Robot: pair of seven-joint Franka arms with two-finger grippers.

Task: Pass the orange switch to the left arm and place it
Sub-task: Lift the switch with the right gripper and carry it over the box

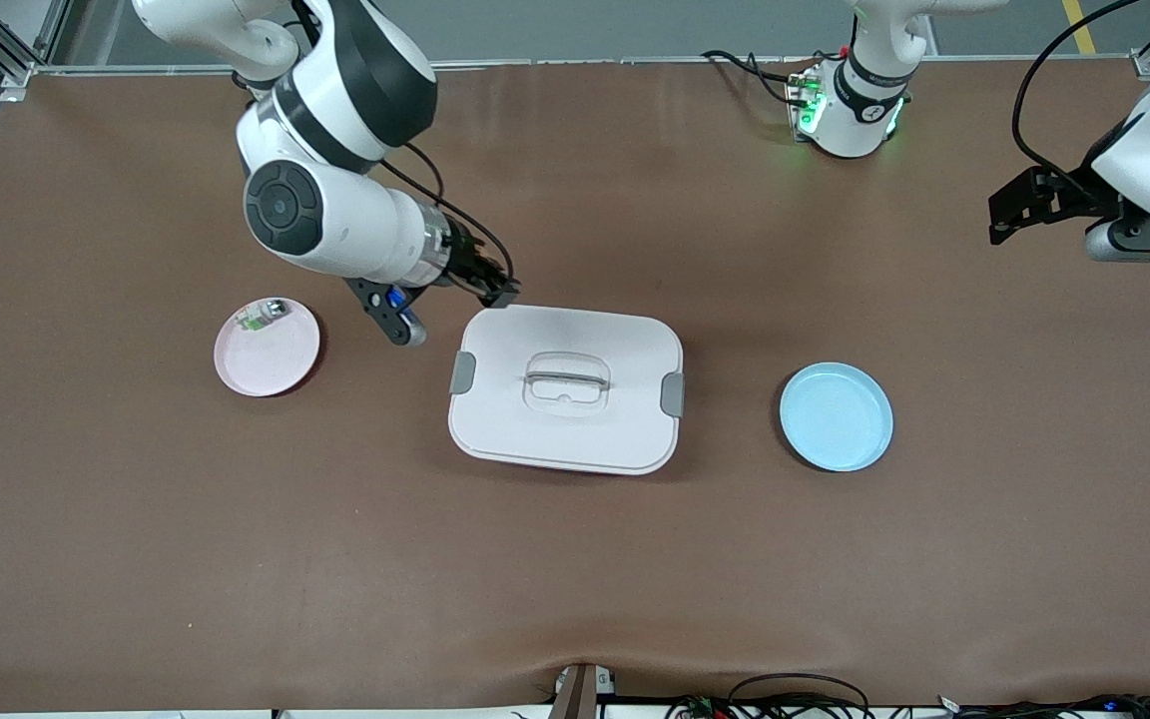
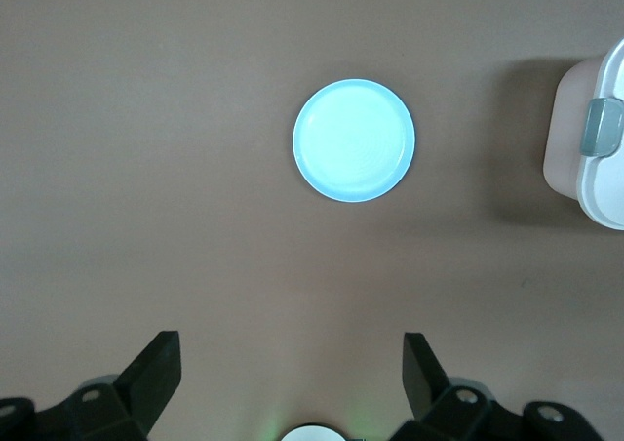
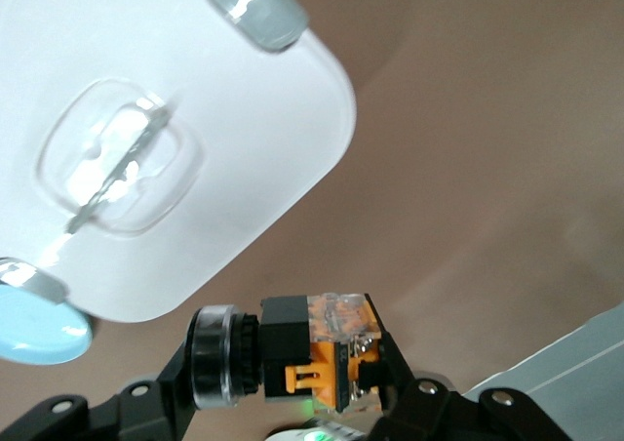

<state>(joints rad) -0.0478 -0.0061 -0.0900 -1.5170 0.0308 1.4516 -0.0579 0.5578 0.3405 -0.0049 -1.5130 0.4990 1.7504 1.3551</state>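
Brown matting (image 1: 575,579) covers the table, its edge nearest the camera trailing cables. White box (image 1: 565,387), grey latches at 2 ends, clear recessed handle, sits centrally between a pink plate (image 1: 281,364) and a blue plate (image 1: 836,416). Right gripper (image 3: 292,363), over the box's corner toward the right arm's end, is clamped on the orange switch (image 3: 327,348): black body, orange section, clear top. Left gripper (image 2: 291,368) waits, fingers apart, above bare matting near the blue plate.

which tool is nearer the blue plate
Left. The left tool waits open toward its own end of the table, the blue plate nearby; the right tool, holding the switch, is over the box edge.
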